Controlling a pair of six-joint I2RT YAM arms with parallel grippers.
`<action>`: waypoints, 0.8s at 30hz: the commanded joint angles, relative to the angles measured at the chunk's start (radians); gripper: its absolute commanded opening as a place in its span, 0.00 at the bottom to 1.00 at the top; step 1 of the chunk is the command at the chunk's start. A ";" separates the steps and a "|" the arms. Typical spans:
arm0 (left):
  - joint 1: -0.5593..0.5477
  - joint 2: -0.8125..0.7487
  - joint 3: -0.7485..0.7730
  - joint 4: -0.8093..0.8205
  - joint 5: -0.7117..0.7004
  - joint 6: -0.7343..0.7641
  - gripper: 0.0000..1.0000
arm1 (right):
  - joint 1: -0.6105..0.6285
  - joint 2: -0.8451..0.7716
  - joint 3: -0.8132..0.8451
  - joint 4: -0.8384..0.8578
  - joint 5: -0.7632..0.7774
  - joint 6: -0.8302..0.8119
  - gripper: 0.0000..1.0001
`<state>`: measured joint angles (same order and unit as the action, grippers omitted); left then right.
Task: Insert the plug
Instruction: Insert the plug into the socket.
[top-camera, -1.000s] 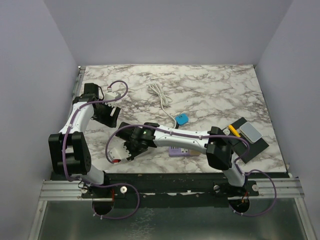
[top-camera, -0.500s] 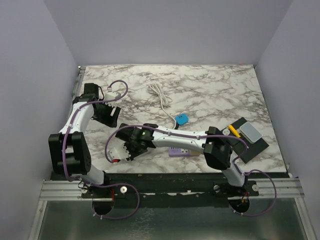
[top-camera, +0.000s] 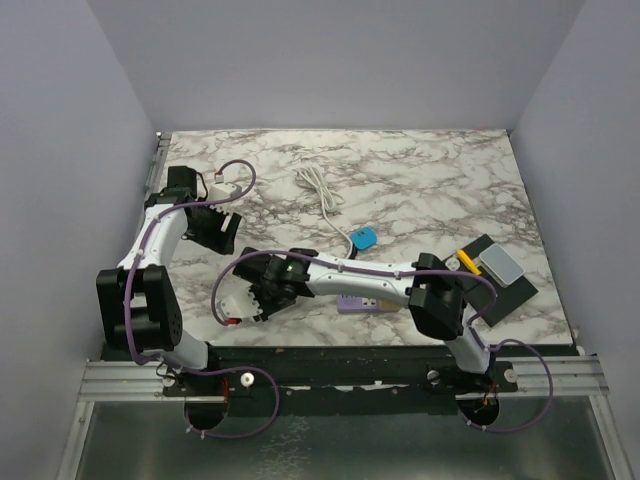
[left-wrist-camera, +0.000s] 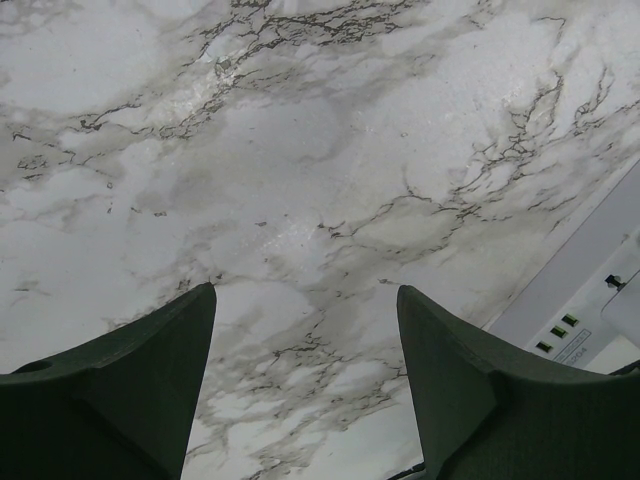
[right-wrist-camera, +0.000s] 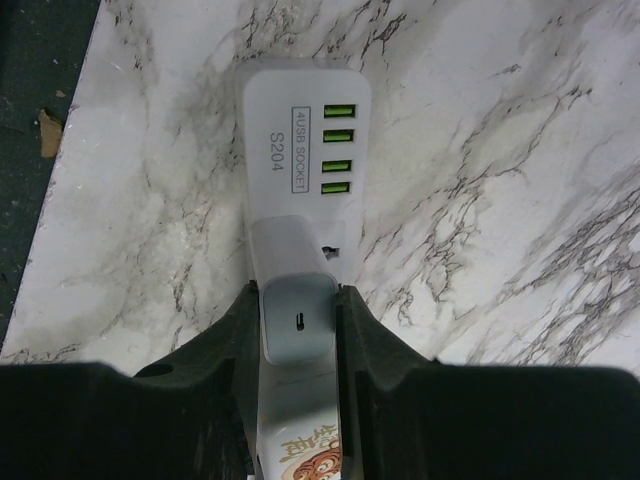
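Observation:
The plug (right-wrist-camera: 297, 312), a white charger block, stands between the fingers of my right gripper (right-wrist-camera: 297, 300), which is shut on its sides. Its far end meets the face of the white power strip (right-wrist-camera: 303, 150), just below a row of green USB ports. Whether its prongs are in a socket is hidden. In the top view the right gripper (top-camera: 250, 298) hangs over the strip (top-camera: 231, 303) near the table's front left. My left gripper (top-camera: 222, 238) is open a little beyond it, holding nothing. The left wrist view has its open gripper (left-wrist-camera: 305, 290) above bare marble and the strip's edge (left-wrist-camera: 585, 300) at the right.
A lavender block (top-camera: 360, 303) lies under the right forearm. A blue adapter (top-camera: 363, 237) with a coiled white cable (top-camera: 320, 192) sits mid-table. A black tray (top-camera: 515, 290) holding a yellow piece and a grey box is at the right.

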<state>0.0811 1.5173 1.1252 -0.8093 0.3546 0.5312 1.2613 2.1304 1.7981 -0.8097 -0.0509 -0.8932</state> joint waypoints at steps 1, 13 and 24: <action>0.002 -0.030 0.020 0.007 0.033 -0.008 0.74 | 0.008 0.061 -0.111 0.016 -0.085 0.034 0.01; 0.002 -0.038 0.027 0.006 0.035 -0.011 0.74 | -0.021 0.087 -0.119 0.169 -0.022 0.090 0.01; 0.002 -0.059 0.072 0.005 0.011 -0.019 0.76 | -0.085 0.172 0.033 0.237 0.017 0.104 0.05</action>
<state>0.0811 1.4967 1.1530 -0.8093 0.3588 0.5198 1.1938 2.1841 1.8198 -0.5751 -0.0650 -0.8108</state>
